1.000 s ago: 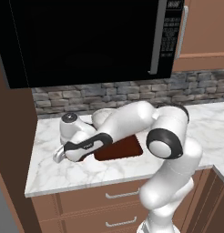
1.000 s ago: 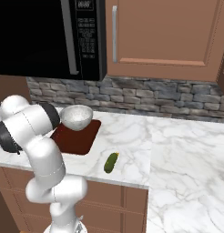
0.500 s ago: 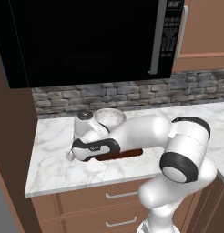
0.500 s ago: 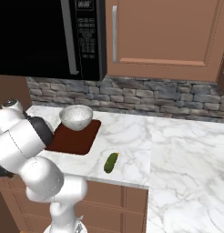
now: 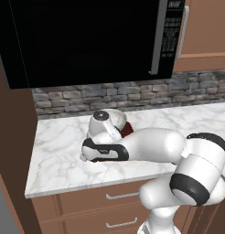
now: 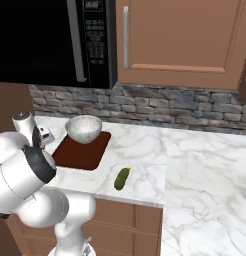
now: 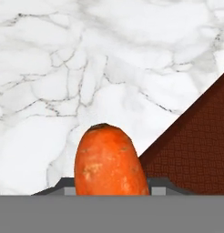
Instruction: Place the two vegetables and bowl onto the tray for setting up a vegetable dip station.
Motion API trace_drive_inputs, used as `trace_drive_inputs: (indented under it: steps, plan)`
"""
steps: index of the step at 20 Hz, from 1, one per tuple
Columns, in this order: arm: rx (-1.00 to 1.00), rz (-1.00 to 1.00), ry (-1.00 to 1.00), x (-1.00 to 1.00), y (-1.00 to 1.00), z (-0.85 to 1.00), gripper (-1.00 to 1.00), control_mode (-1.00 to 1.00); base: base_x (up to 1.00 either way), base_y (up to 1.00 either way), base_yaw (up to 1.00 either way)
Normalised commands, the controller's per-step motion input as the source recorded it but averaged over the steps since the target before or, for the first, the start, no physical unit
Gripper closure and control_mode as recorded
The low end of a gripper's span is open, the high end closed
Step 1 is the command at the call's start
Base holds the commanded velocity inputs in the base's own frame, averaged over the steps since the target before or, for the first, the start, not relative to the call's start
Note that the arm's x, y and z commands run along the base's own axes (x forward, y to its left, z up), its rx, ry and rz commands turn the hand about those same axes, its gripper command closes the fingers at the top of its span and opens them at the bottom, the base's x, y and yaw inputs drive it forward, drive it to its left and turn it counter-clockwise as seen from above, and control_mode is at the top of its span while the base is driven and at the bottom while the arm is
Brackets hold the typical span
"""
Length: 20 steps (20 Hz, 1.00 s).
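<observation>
In the hand view an orange carrot [image 7: 109, 161] stands between the fingertips of my gripper [image 7: 112, 186], which is shut on it just above the white marble counter. A corner of the dark reddish-brown tray [image 7: 196, 145] lies close to the right of the carrot. In the right base view the hand [image 6: 40, 136] hovers at the tray's [image 6: 80, 155] left edge. The speckled white bowl [image 6: 83, 128] sits on the tray's far end. The dark green cucumber [image 6: 122, 178] lies on the counter, right of the tray and near the front edge.
A black microwave [image 5: 87, 41] hangs above the counter, with a stone backsplash [image 6: 160, 107] behind it. Wooden cabinets [image 6: 180, 35] hang to the right. The marble counter [image 6: 205, 155] stretches away on the right. My own arm covers much of the tray [image 5: 127, 129] in the left base view.
The arm has folded lower and its elbow has swung to the right. The hand with the carrot has drifted a little toward the tray's edge. Bowl and cucumber have stayed put.
</observation>
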Motion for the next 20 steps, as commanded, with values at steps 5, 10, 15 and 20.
trace_drive_inputs:
  steps: [5, 10, 15, 20]
  plan:
    - [0.00, 0.15, -0.04, 0.04, -0.39, 0.00, 1.00, -1.00, 0.00, 0.00, 0.00]
    - [0.01, 0.18, 0.00, 0.20, -0.33, 0.00, 1.00, -1.00, 0.00, 0.00, 0.00]
    - [0.01, 0.20, 0.00, 0.29, -0.24, -0.04, 1.00, -1.00, 0.00, 0.00, 0.00]
    - [0.01, 0.20, 0.00, 0.32, -0.09, -0.11, 1.00, -1.00, 0.00, 0.00, 0.00]
